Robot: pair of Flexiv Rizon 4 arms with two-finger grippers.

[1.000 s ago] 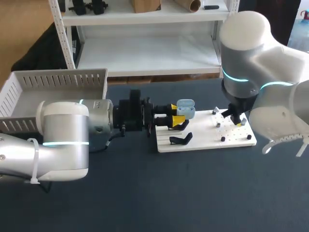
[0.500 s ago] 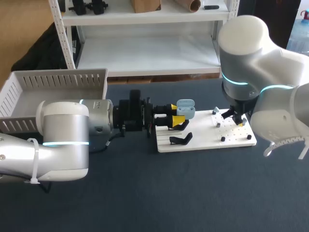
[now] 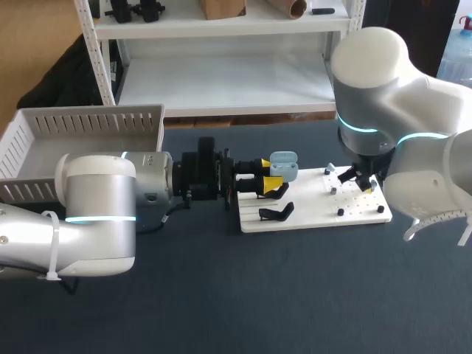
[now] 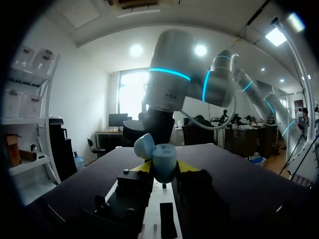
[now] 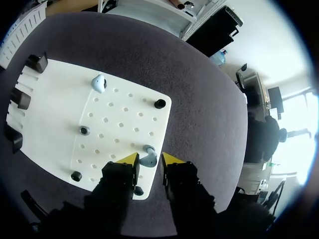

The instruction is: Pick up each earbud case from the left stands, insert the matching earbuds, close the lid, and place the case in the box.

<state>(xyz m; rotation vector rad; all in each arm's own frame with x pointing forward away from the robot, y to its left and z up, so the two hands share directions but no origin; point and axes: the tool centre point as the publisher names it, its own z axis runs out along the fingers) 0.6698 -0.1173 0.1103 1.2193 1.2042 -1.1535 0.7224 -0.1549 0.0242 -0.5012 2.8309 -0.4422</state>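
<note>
A light blue earbud case point(image 3: 284, 166) with its lid up is held over the left end of the white board point(image 3: 317, 214), just above the stands. My left gripper point(image 3: 271, 182) is shut on the case point(image 4: 162, 160), whose open lid tilts to one side between the yellow tips point(image 4: 162, 167). My right gripper point(image 3: 361, 181) is down at the board's right part. There a grey-blue earbud point(image 5: 148, 159) sits at the board's edge, and my right gripper point(image 5: 149, 158) is shut on it from both sides. A second, paler earbud point(image 5: 98, 83) rests farther ahead on the board.
An empty black stand point(image 3: 276, 213) sits on the board's left part, below the held case. Small black pegs point(image 5: 159, 103) dot the pegboard point(image 5: 119, 119). The white slatted box point(image 3: 81, 136) stands at the table's back left, behind my left arm.
The right gripper's fingers have drawn in around the grey-blue earbud, and that arm shifted slightly. The left arm and the case have not moved.
</note>
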